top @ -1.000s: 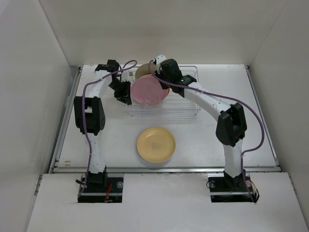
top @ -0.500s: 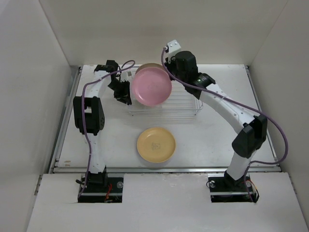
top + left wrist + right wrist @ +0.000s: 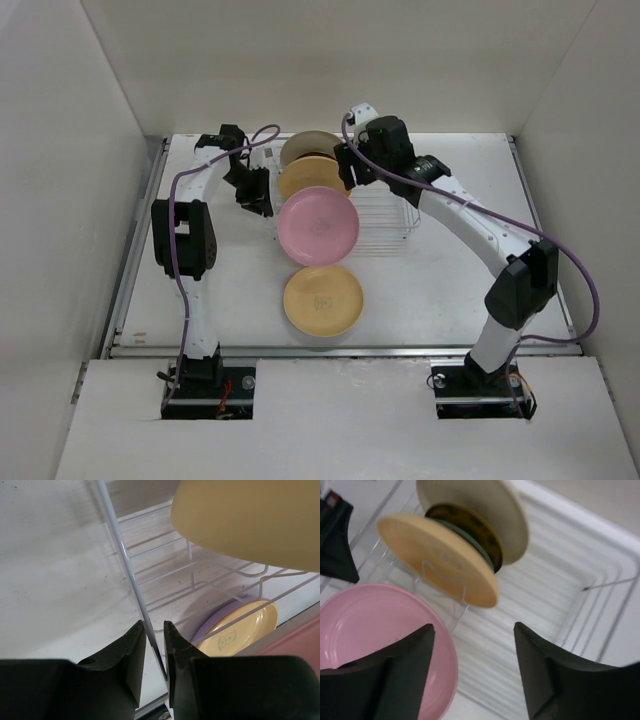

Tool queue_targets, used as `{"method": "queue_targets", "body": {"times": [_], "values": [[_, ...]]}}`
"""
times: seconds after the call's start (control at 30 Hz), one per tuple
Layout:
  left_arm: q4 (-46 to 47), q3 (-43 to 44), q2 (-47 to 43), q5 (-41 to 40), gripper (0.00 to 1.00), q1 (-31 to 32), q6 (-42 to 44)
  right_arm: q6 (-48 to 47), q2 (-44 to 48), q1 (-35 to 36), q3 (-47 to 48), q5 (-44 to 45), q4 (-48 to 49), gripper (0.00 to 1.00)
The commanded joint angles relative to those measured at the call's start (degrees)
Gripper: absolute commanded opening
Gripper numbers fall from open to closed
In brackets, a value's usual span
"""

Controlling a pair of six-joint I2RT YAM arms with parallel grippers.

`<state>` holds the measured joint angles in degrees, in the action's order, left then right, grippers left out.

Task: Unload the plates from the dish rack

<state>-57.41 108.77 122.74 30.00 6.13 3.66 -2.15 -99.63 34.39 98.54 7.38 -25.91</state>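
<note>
The dish rack (image 3: 385, 215) stands at the back of the table. Upright in it are an orange-yellow plate (image 3: 440, 560), a small dark plate (image 3: 465, 525) and a cream plate (image 3: 480, 505). A pink plate (image 3: 318, 225) lies tilted over the rack's front edge, free of both grippers; whether it rests there I cannot tell. My right gripper (image 3: 472, 630) hangs open above the rack, beside the pink plate (image 3: 375, 630). My left gripper (image 3: 154, 625) is shut on a wire of the rack's left side (image 3: 125, 560).
In front of the rack, a yellow plate (image 3: 323, 299) with a small drawing sits on a lavender plate (image 3: 210, 625) on the table. White walls close in the table on both sides and behind. A metal rail (image 3: 340, 350) runs along the near edge.
My right gripper lifted the pink plate out of the rack, then opened. The plate has dropped forward and lower, over the rack's front. The left arm has stayed put.
</note>
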Motion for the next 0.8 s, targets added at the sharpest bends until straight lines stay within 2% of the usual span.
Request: {"method": "queue_targets", "body": {"times": [0.0, 0.07, 0.17, 0.27, 0.3, 0.37, 0.43, 0.77], "values": [[-0.2, 1.2, -1.6, -0.3, 0.17, -0.2, 1.3, 9.1, -0.5, -2.8, -3.4, -9.4, -5.8, 0.75], [-0.2, 1.2, -2.2, -0.3, 0.17, -0.2, 1.3, 14.3, 0.7, -5.4, -9.0, -15.3, -2.2, 0.78], [-0.2, 1.2, -2.2, -0.3, 0.17, -0.2, 1.9, 19.8, 1.2, -7.7, -11.8, -18.4, 0.5, 0.82], [-0.8, 1.2, -2.2, 0.2, 0.17, -0.2, 1.9, 18.2, 0.0, -8.2, -14.0, -27.4, 1.9, 0.87], [-0.8, 1.2, -2.2, 0.2, 0.17, -0.2, 1.9, 17.5, 0.6, -8.2, -17.3, -30.4, 3.5, 0.87], [-0.8, 0.7, -2.9, 0.2, 0.17, -0.2, 2.4, 16.3, 6.2, -8.2, -23.5, -29.7, 7.2, 0.87], [-0.8, 0.7, -2.9, -0.5, 0.17, -0.2, 2.4, 15.5, 7.6, -8.2, -25.8, -29.0, 7.8, 0.87], [-1.3, 2.1, -4.0, -1.7, 0.18, -0.2, 3.7, 12.0, 16.1, -4.8, -26.4, -20.6, 1.7, 0.87]]}}
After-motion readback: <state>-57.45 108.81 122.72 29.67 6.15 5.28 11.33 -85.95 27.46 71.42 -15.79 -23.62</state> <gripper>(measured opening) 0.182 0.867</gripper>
